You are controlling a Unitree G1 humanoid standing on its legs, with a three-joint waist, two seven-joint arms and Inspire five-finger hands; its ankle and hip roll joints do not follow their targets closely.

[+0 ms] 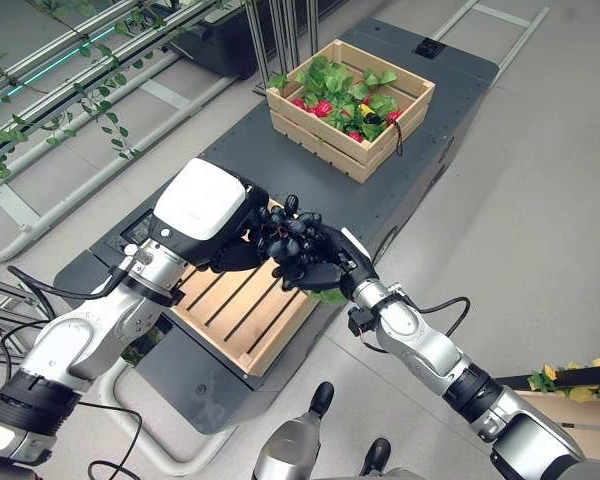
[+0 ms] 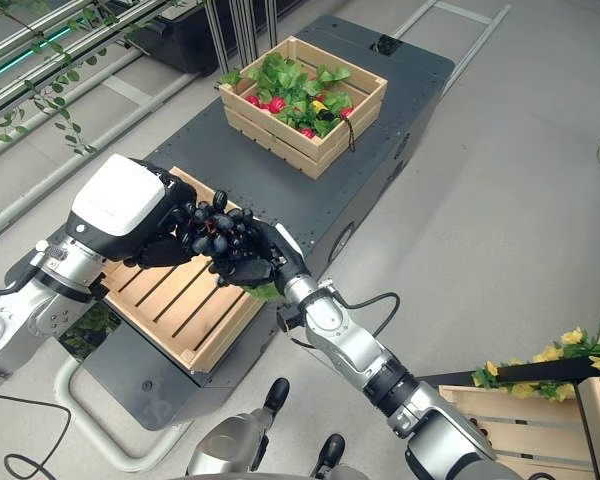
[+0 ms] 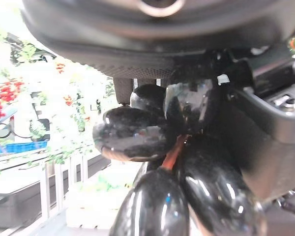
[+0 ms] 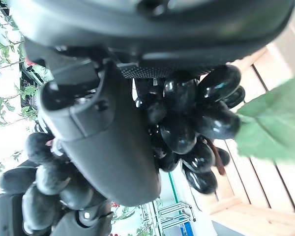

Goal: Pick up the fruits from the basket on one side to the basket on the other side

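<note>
A bunch of black grapes [image 1: 288, 232] hangs between my two hands, above the near wooden crate [image 1: 235, 322], whose slatted floor is bare. My right hand [image 1: 332, 264] comes in from the right and has its fingers and thumb half open, closing on the bunch [image 4: 196, 118]. My left hand [image 1: 202, 205], under a white cover, meets it from the left, fingers curled on the bunch's other side [image 3: 152, 162]. A green leaf [image 4: 270, 128] hangs by the grapes. The far crate [image 1: 320, 138] holds green leaves and red fruits.
Both crates stand on a long dark platform [image 1: 410, 190] with grey floor on each side. Metal rails with green vines [image 1: 70, 110] run along the left. A wooden crate with yellow flowers [image 2: 520, 410] sits at the lower right.
</note>
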